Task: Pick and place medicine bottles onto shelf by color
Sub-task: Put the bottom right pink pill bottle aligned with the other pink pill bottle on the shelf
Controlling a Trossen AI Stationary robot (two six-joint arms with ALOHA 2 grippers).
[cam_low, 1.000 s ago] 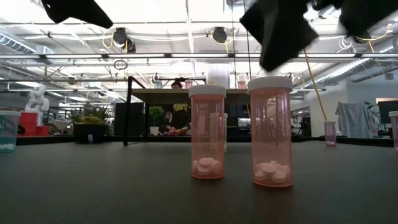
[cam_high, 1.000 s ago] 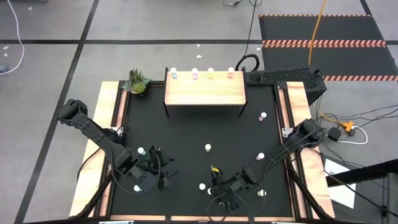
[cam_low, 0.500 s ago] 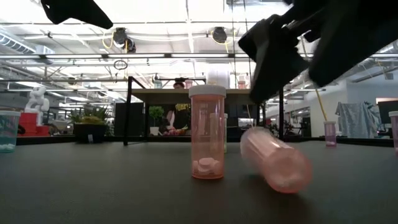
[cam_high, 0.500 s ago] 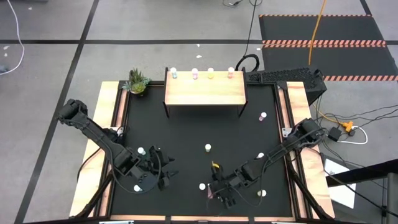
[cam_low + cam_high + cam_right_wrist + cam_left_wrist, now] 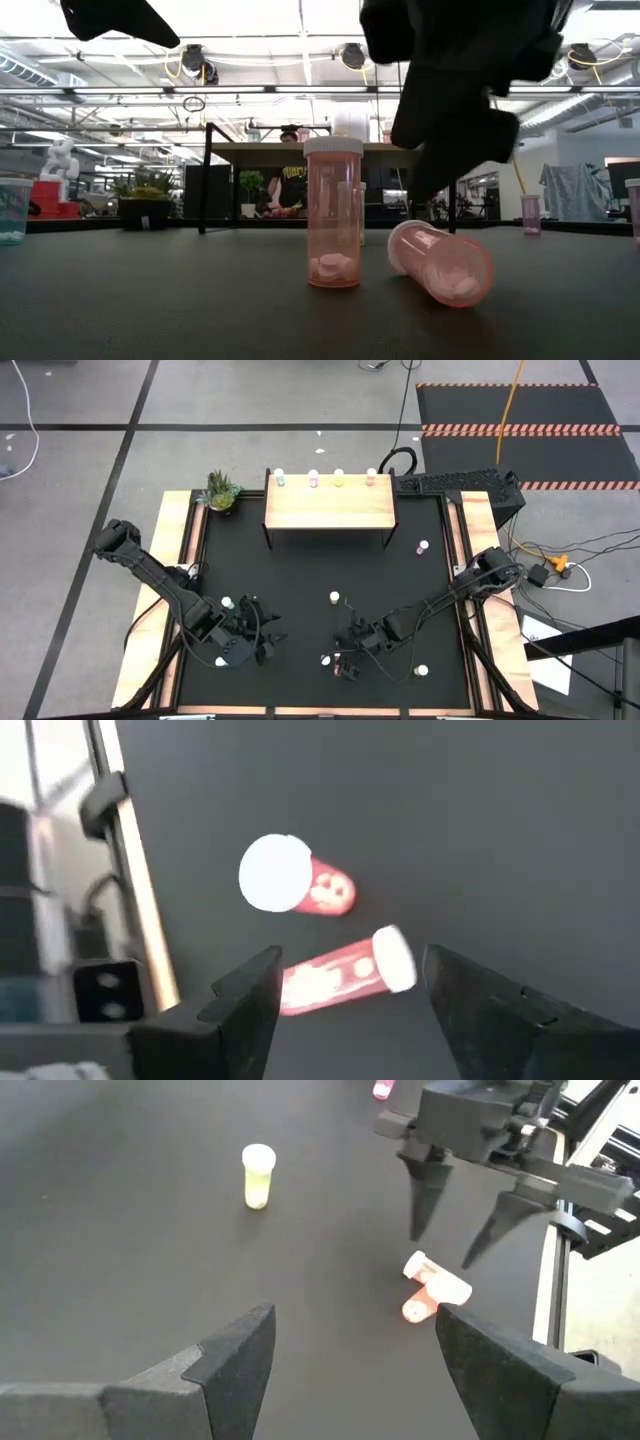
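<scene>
Two pink medicine bottles sit near the table's front edge. One stands upright (image 5: pixel 333 212) (image 5: pixel 290 880); the other lies on its side (image 5: pixel 440 262) (image 5: pixel 345 970) right beside it. My right gripper (image 5: pixel 347 657) (image 5: pixel 352 958) hangs open just above the fallen one, a finger on either side, touching nothing. My left gripper (image 5: pixel 262 640) (image 5: pixel 355 1320) waits open at the front left. A yellow bottle (image 5: pixel 334 598) (image 5: pixel 258 1175) stands mid-table. The wooden shelf (image 5: pixel 330 508) at the far side carries several bottles along its back edge.
More bottles stand loose at the right (image 5: pixel 423 546), front right (image 5: pixel 422 671) and by my left arm (image 5: pixel 228 602) (image 5: pixel 220 662). A potted plant (image 5: pixel 221 491) sits at the far left corner. Bare black mat lies between the shelf and the grippers.
My right gripper has moved toward the table's left edge and a little down, rolling about its own axis. The nearer pink bottle has tipped over and now lies on its side; the other pink bottle has stayed upright.
</scene>
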